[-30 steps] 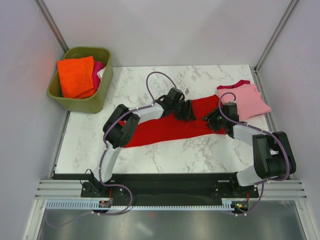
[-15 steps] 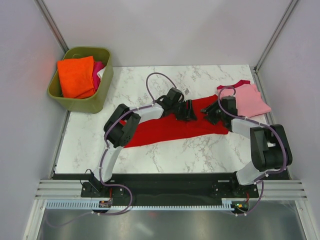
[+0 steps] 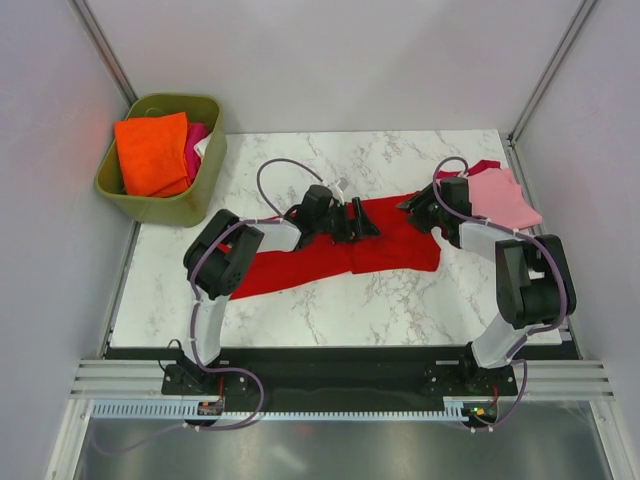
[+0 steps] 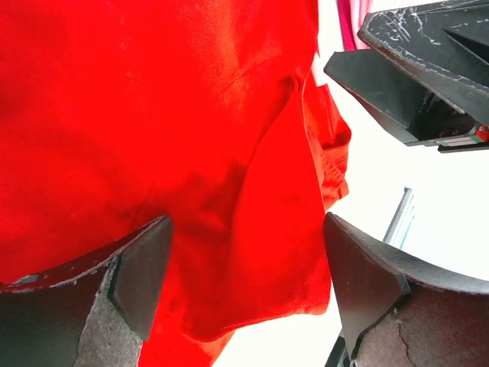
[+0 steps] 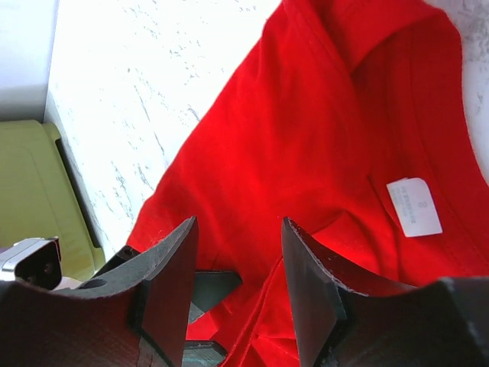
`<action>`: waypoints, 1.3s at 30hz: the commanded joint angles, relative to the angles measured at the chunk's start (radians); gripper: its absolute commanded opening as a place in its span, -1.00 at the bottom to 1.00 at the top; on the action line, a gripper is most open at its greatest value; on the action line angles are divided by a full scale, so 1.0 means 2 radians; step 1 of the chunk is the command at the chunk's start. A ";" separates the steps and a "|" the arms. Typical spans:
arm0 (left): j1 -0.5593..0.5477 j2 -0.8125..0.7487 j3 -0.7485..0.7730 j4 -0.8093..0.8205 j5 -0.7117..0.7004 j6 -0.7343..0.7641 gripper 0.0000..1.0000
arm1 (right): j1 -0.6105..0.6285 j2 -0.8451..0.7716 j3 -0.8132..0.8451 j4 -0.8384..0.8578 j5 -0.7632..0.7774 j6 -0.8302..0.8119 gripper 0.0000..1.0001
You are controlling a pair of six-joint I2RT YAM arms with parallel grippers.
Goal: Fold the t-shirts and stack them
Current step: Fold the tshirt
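The red shirt [image 3: 395, 248] lies across the middle of the table [image 3: 300, 320], the pink shirt [image 3: 505, 200] by its far right corner; with the left gripper [image 4: 246, 225] spread wide and the right gripper [image 5: 238, 223] half apart above red cloth (neither visibly pinching), both should take matching edges before folding.

Right wrist view: the red t-shirt [image 5: 321, 115] fills most of my frame, creased, with a white label [image 5: 415, 205] showing at its right. My right end effector [image 5: 238, 245] has its fingers apart over the cloth; I cannot tell whether they pinch it. Marble desk [image 5: 137, 69] upper left, olive tub [image 5: 30, 176] at the left edge.
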 commanded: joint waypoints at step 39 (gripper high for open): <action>-0.005 -0.098 0.050 -0.223 -0.111 0.139 -0.21 | 0.075 -0.093 -0.104 -0.040 -0.064 -0.104 -0.95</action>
